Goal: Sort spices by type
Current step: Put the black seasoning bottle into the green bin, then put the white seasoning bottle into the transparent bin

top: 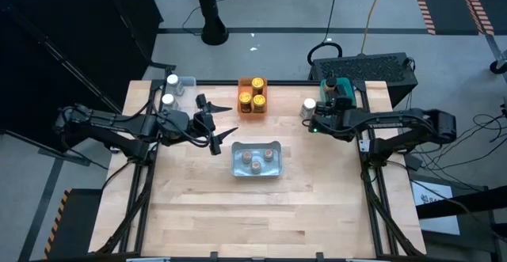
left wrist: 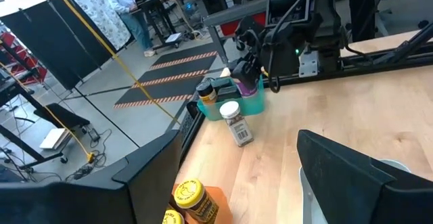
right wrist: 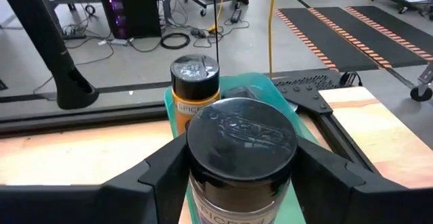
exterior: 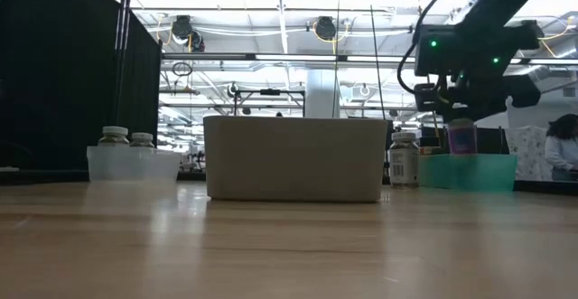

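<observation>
My right gripper point(right wrist: 240, 183) is opening around a black-lidded spice jar point(right wrist: 240, 139) over the teal bin point(exterior: 488, 171) at the table's far right. A second black-lidded jar point(right wrist: 195, 75) stands in that bin. A white-lidded jar point(top: 308, 107) stands on the table just left of the bin. Yellow-lidded jars point(top: 253, 96) sit in the orange bin, brown-lidded jars point(top: 256, 161) in the grey middle bin point(top: 238, 171), and white-lidded jars point(top: 170, 81) in the far-left clear bin. My left gripper point(top: 230, 121) hangs open, left of the middle, touching nothing. My right gripper has the black-lidded jar between its two fingers point(right wrist: 159, 173), on opposite sides of the jar's body just under the lid point(right wrist: 203, 197). The fingers come from the table's right side, slanting down. The jar stands upright; its base is hidden by the teal bin's wall.
The wooden tabletop point(top: 261, 214) lies bare along its near half. The orange bin point(top: 242, 113) stands at the far middle. Beyond the far right corner sits a dark box point(top: 372, 68). People show in the room behind point(exterior: 564, 145).
</observation>
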You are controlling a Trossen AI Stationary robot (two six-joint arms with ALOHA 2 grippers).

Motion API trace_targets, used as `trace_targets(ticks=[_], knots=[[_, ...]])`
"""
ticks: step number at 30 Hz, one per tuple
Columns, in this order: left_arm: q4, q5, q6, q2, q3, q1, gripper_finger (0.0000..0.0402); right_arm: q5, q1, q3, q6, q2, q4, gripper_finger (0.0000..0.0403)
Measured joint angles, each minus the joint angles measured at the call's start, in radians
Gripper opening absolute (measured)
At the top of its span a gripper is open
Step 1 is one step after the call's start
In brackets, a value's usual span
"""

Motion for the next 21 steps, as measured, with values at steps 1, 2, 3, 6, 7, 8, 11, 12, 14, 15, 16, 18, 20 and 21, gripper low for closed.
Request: trace_targets(ticks=[1,2,3,6,7,8,11,12,14,15,16,18,20,21], knots=[[0.000,0.000,0.000,0.000,0.000,0.000,0.0301,-0.004,0.000,0.000,0.000,0.003,0.001,0.0214],[0.000,0.000,0.000,0.000,0.000,0.000,0.0301,-0.009,0.000,0.000,0.001,0.006,0.000,0.0216],[0.000,0.000,0.000,0.000,0.000,-0.001,0.0301,-0.012,0.000,0.000,0.001,0.006,0.001,0.0219],[-0.001,0.000,0.000,0.000,0.000,-0.003,0.0301,-0.026,0.000,0.000,0.003,0.006,0.003,0.0229],[-0.005,0.000,-0.001,0.000,0.000,-0.006,0.0301,-0.026,0.000,0.000,0.003,0.006,0.004,0.0233],[-0.009,0.000,-0.001,0.000,0.000,-0.009,0.0301,-0.026,0.000,0.000,0.003,0.006,0.003,0.0238],[-0.021,0.000,-0.010,0.000,0.000,-0.015,0.0301,-0.028,0.000,0.000,0.003,0.006,0.003,0.0252],[-0.027,0.000,-0.018,0.000,0.000,-0.015,0.0301,-0.028,0.000,0.000,0.002,0.006,0.003,0.0257],[-0.040,0.000,-0.026,0.000,0.000,-0.015,0.0301,-0.029,0.000,0.000,0.001,0.004,0.003,0.0265],[-0.047,0.000,-0.029,0.000,0.000,-0.015,0.0301,-0.026,0.002,0.000,0.000,0.002,0.003,0.0268],[-0.058,0.000,-0.037,0.000,0.000,-0.015,0.0301,-0.024,0.007,0.000,-0.001,-0.001,0.003,0.0271],[-0.082,0.000,-0.052,0.000,0.000,-0.015,0.0301,-0.015,0.019,0.000,-0.015,-0.007,0.005,0.0275],[-0.119,0.000,-0.065,0.000,0.000,-0.015,0.0301,-0.009,0.036,0.002,-0.040,-0.019,0.014,0.0277],[-0.138,0.000,-0.077,0.000,0.000,-0.015,0.0301,-0.007,0.046,0.009,-0.056,-0.023,0.024,0.0277]])
